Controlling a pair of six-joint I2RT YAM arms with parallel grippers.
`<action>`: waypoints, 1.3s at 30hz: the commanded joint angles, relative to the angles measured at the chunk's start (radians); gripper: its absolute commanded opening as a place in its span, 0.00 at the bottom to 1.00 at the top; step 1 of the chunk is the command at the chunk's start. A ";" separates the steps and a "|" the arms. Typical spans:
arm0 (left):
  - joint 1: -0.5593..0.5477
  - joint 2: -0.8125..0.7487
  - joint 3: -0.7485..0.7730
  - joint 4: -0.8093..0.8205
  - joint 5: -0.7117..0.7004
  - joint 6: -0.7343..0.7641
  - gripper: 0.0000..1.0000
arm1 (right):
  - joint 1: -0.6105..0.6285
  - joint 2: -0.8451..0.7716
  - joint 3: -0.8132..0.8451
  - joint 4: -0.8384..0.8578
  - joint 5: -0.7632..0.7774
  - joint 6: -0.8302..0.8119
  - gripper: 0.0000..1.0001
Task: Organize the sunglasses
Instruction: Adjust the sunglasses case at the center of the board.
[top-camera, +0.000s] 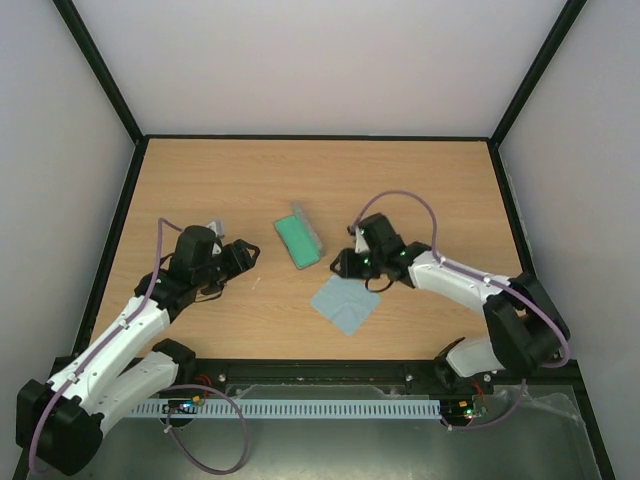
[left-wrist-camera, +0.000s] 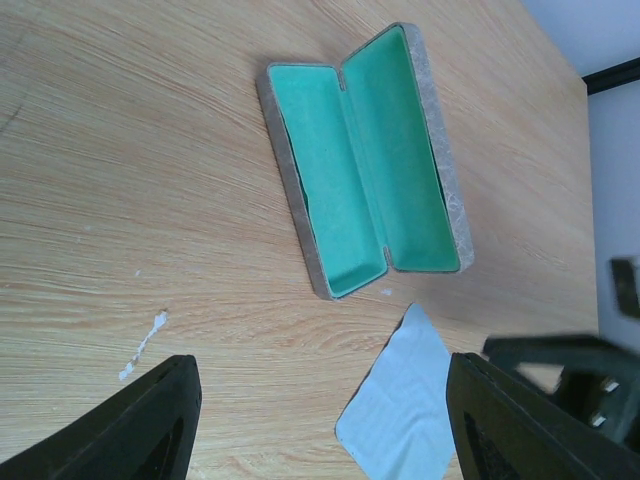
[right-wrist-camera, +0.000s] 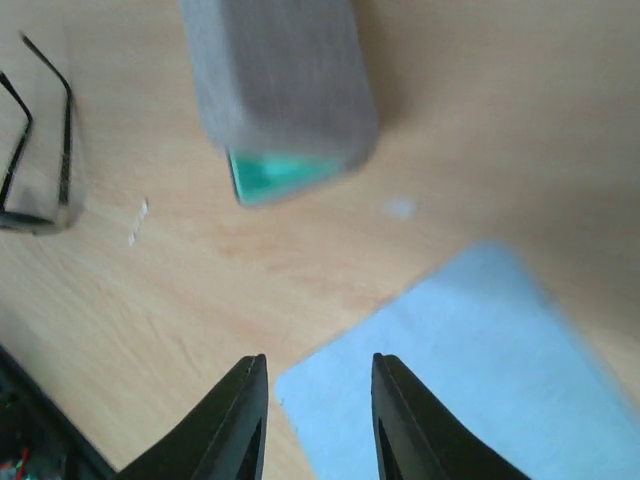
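Open grey case (left-wrist-camera: 335, 180) lies near blue cloth (left-wrist-camera: 405, 410).

We see the sunglasses (right-wrist-camera: 64, 170) at the far left edge of the right wrist view, cut off by the frame. Two thin black arms run roughly top to bottom, each bent at its upper end, and meet a dark front piece at the lower end. The pair lies on the wooden table (right-wrist-camera: 190, 290). We cannot make out the lenses.

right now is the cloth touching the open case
Apart. The left wrist view shows a strip of bare wood between the cloth and the nearest corner of the case.
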 joint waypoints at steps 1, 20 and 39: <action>0.009 0.007 -0.009 0.014 0.010 0.018 0.70 | 0.106 0.001 -0.102 0.164 0.021 0.169 0.28; 0.014 -0.095 -0.029 -0.032 -0.004 0.007 0.70 | 0.144 0.283 -0.096 0.552 0.130 0.429 0.15; 0.024 -0.162 -0.028 -0.081 -0.005 0.009 0.70 | 0.069 0.348 0.056 0.341 0.299 0.281 0.15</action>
